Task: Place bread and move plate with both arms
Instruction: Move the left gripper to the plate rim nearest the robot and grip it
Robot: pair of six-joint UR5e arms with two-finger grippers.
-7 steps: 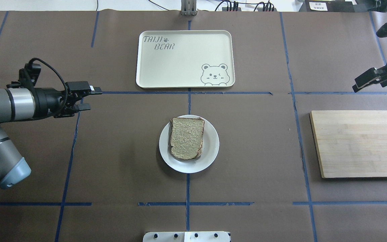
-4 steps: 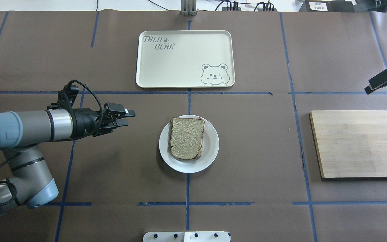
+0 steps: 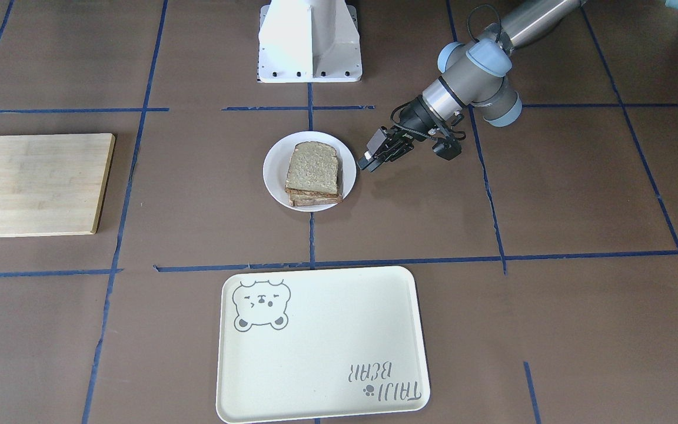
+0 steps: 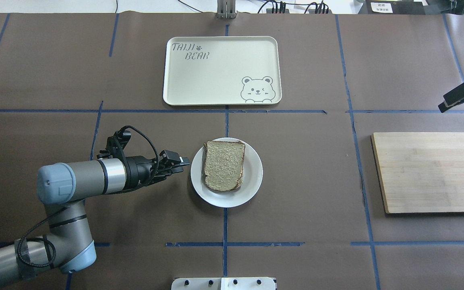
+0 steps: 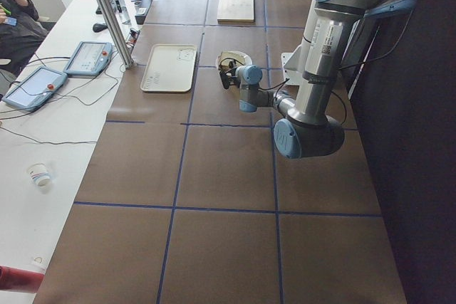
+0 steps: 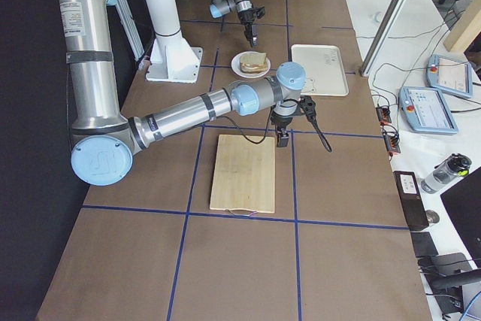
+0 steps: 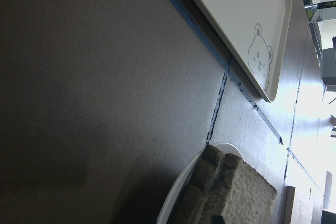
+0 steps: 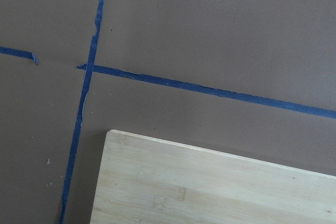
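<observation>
The small white plate [image 4: 252, 189] sits at the table's centre and also shows in the front view [image 3: 271, 171]. The bread [image 4: 224, 164] lies flat on it; in the front view [image 3: 312, 168] it tops a stack of slices. My left gripper [image 4: 179, 165] is closing and empty, low over the table, its tips just short of the plate's left rim, as the front view [image 3: 367, 164] confirms. The left wrist view shows the plate's rim [image 7: 181, 195] and the bread [image 7: 241, 192] close ahead. My right gripper [image 4: 441, 104] is open and empty at the far right edge.
A cream bear tray [image 4: 216, 80] lies beyond the plate, across a blue tape line. A wooden cutting board [image 4: 431, 173] lies at the right, just below the right gripper. The white pedestal base [image 3: 309, 41] stands in front of the plate.
My left arm has swung in from the left edge, bringing its closing gripper right up to the plate's left rim. The right gripper has drawn back to the right edge. Plate and bread have not moved.
</observation>
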